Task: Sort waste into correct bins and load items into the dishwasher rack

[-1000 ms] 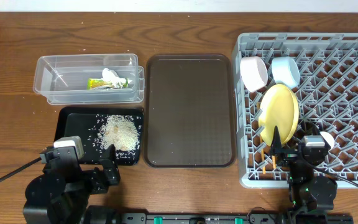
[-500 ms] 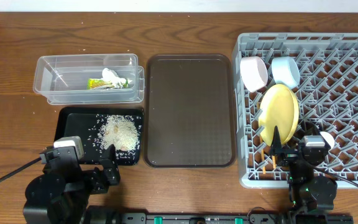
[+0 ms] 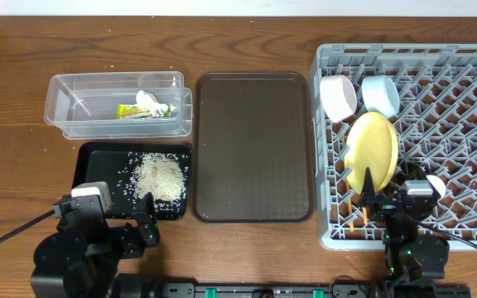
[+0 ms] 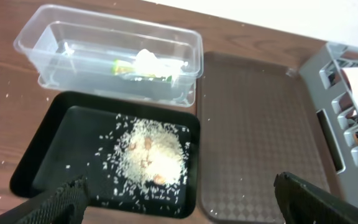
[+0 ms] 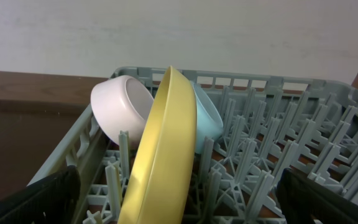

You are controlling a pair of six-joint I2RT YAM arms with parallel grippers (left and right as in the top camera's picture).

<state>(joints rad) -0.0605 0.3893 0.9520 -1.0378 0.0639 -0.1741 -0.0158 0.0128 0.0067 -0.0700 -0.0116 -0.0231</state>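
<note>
The clear tub (image 3: 65,98) holds the green-and-orange wrapper (image 3: 131,110) and white scrap (image 3: 146,100); it also shows in the left wrist view (image 4: 36,43). The black tray (image 3: 93,165) holds loose rice (image 3: 160,176). The grey rack (image 3: 462,108) holds the yellow plate (image 3: 373,151) on edge, a white bowl (image 3: 338,97), a light blue bowl (image 3: 380,94), a small white cup (image 3: 436,186) and chopsticks (image 3: 356,218). My left gripper (image 4: 180,182) is open and empty just short of the black tray's near edge. My right gripper (image 5: 179,177) is open and empty at the rack's front, facing the plate (image 5: 166,143).
A dark brown textured tray (image 3: 253,145) lies between the bins and the rack. A few rice grains are scattered on the wooden table (image 3: 23,157) around the bins. Both arm bases sit at the table's front edge.
</note>
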